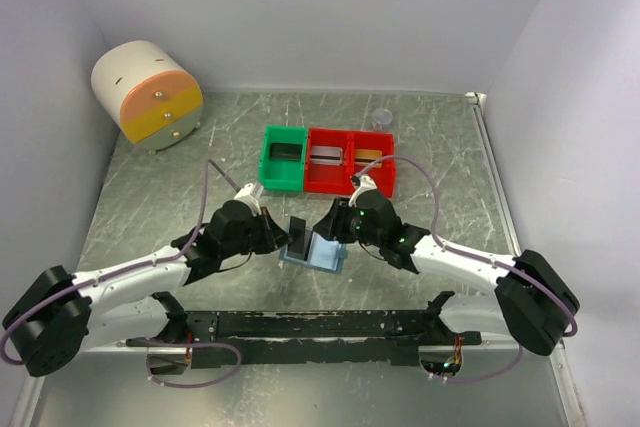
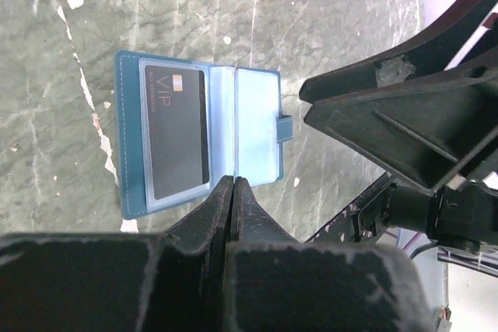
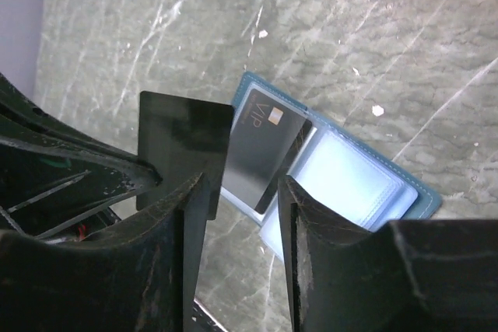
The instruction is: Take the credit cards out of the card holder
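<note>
Your left end effector (image 2: 233,182) is clamped on a thin dark rectangular card (image 3: 185,134) held on edge, while your right end effector (image 3: 242,184), fingers apart, hangs just above the blue-grey two-panel card holder (image 2: 257,126) lying open on the table (image 2: 156,5), its dark VIP card (image 2: 177,131) lengthwise along the spine.

Only legible text is "VIP", pale capitals on the dark flat rectangular card (image 2: 177,134) behind the clear pocket of the open blue-grey two-panel wallet (image 2: 257,126); left wrist view shows the letters near the card's upper end, just beside a small gold square chip mark; a line of tiny print just under them, as they read, is too small to read; right wrist view shows the same "VIP" slanted on that card (image 3: 264,149); second dark card (image 3: 185,138) standing upright there, print on its face cannot be made out; top view too small to read anything.
</note>
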Controlling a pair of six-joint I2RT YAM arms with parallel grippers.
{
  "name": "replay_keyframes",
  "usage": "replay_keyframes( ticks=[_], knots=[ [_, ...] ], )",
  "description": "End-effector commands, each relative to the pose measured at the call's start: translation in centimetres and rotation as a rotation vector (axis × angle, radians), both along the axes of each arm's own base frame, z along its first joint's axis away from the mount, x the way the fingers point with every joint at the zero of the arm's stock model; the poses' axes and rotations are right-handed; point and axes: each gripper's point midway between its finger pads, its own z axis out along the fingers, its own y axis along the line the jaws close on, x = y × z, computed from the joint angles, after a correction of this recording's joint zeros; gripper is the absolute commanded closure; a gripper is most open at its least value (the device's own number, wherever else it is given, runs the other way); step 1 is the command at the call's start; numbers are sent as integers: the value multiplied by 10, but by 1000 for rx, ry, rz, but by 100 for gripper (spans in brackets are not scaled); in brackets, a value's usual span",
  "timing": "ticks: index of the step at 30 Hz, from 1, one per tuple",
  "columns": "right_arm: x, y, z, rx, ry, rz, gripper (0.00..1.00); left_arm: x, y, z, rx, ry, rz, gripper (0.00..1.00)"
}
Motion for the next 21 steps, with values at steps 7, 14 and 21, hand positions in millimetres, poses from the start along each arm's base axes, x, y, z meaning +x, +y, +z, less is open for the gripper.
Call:
replay_keyframes(
  ticks=[7, 14, 21],
  knots=[
    [17, 4, 46, 350, -97, -7, 45, -3, 21, 38, -86, -70, 95, 93],
    [-27, 20, 71, 523, -169, 273, 40, -15, 17, 53, -256, -52, 92, 93],
    [-32, 21, 78, 540, -162, 295, 41, -25, 0, 73, -365, -50, 0, 93]
  ],
)
